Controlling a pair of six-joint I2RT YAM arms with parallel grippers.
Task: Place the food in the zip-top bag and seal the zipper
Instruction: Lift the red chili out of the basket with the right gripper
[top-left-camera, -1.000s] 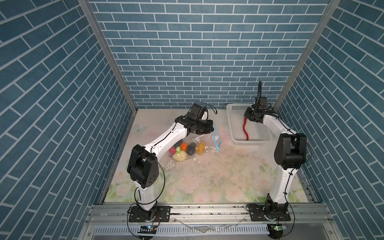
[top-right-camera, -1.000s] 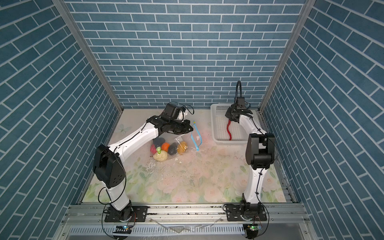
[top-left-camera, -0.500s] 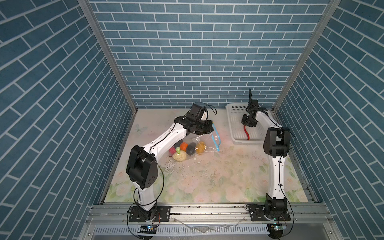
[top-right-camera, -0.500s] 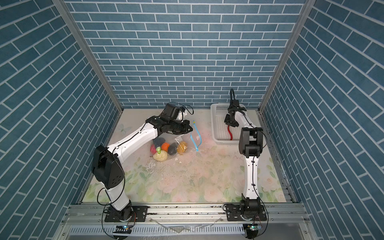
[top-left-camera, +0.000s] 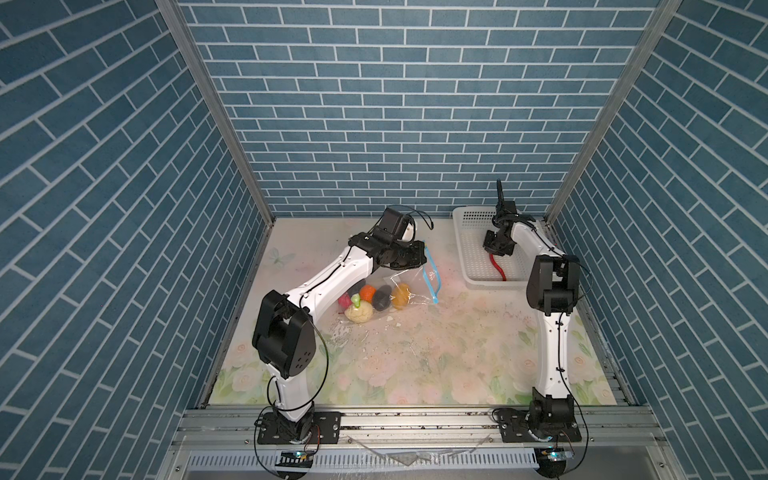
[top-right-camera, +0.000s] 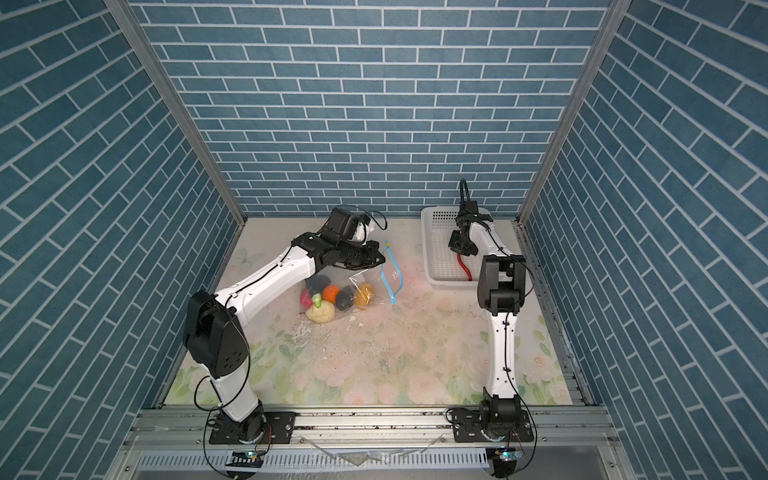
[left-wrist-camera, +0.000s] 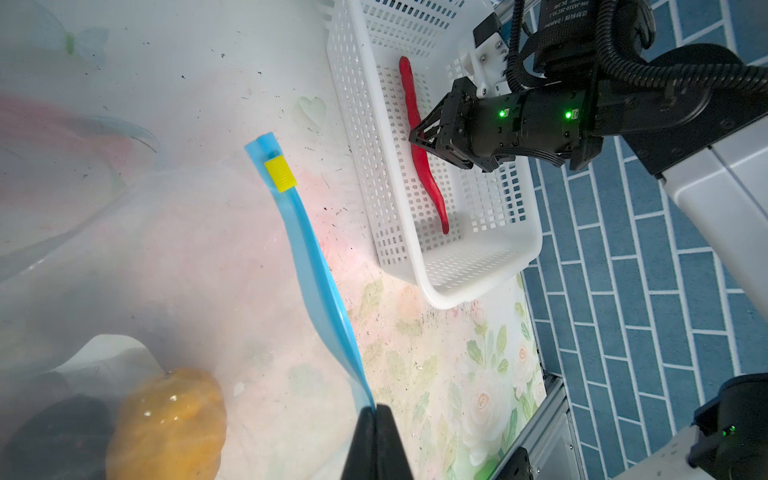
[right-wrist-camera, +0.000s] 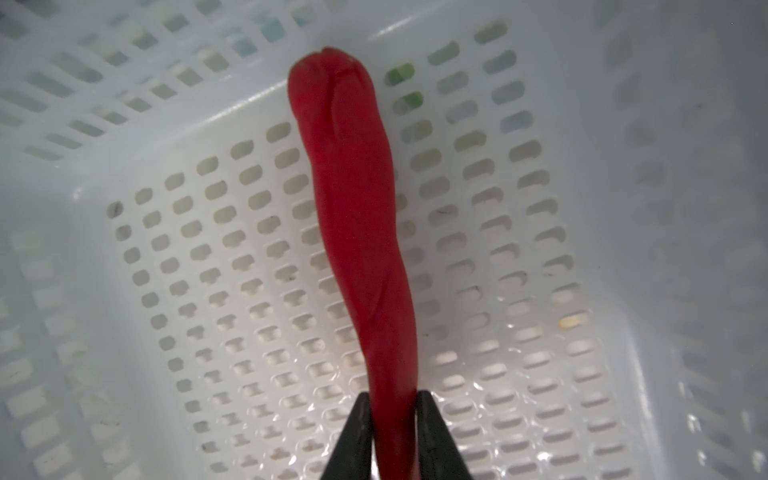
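The right gripper (right-wrist-camera: 390, 401) is clamped on the red chili (right-wrist-camera: 353, 208): in the right wrist view its two fingers press against both sides of the chili, whose gripped end runs out of the picture. The chili stretches along the floor of the white perforated basket (right-wrist-camera: 124, 104); whether it is lifted off that floor is hard to tell. In both top views the right gripper (top-left-camera: 496, 251) covers the chili's far part, so only its near part (top-left-camera: 497, 269) shows in the basket (top-left-camera: 490, 284) at the far right of the table (top-left-camera: 415, 365).

The left gripper (left-wrist-camera: 376, 409) has its fingers together, pinching one end of the zipper (left-wrist-camera: 316, 257); only the fingertips are in the left wrist view. The yellow slider tab (left-wrist-camera: 279, 175) sits near the strip's other end. The zip-top bag (left-wrist-camera: 187, 249) hangs as cloudy film to the left of the strip, mid-table. Through it show a yellow-brown lump (left-wrist-camera: 170, 419) and a black lump (left-wrist-camera: 58, 436), both cut off by the picture's edge. In a top view the orange lump (top-left-camera: 367, 293), pink lump (top-left-camera: 344, 300) and cream lump (top-left-camera: 359, 312) lie close together beside them, partly hidden under the left arm.
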